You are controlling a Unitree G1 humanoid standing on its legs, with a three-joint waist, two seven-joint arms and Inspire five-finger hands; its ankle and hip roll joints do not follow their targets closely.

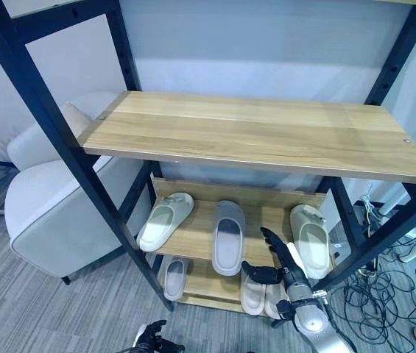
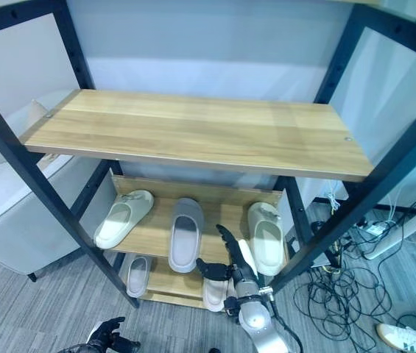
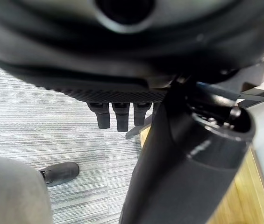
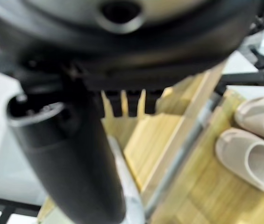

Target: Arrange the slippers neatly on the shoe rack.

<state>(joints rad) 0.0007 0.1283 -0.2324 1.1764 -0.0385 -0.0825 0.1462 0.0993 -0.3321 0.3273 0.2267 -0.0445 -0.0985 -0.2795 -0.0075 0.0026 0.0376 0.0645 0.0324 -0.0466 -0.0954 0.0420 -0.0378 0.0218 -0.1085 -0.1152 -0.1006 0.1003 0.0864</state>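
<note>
Left to right: the left hand (image 1: 151,340) hangs low over the grey carpet, fingers spread open, nothing in it. On the middle wooden shelf of the black-framed shoe rack (image 1: 193,237) a pale cream slipper (image 1: 165,220) sits skewed at the left end, a grey slipper (image 1: 229,237) lies straight in the middle with its heel over the front edge, and another cream slipper (image 1: 310,239) sits at the right. The right hand (image 1: 280,259) is spread open, empty, between the grey one and the right cream one, near both. Looks like mid-tidy; I'd guess next is nudging one of those two square, needing a flat push or a light pinch. More slippers (image 1: 252,292) below
</note>
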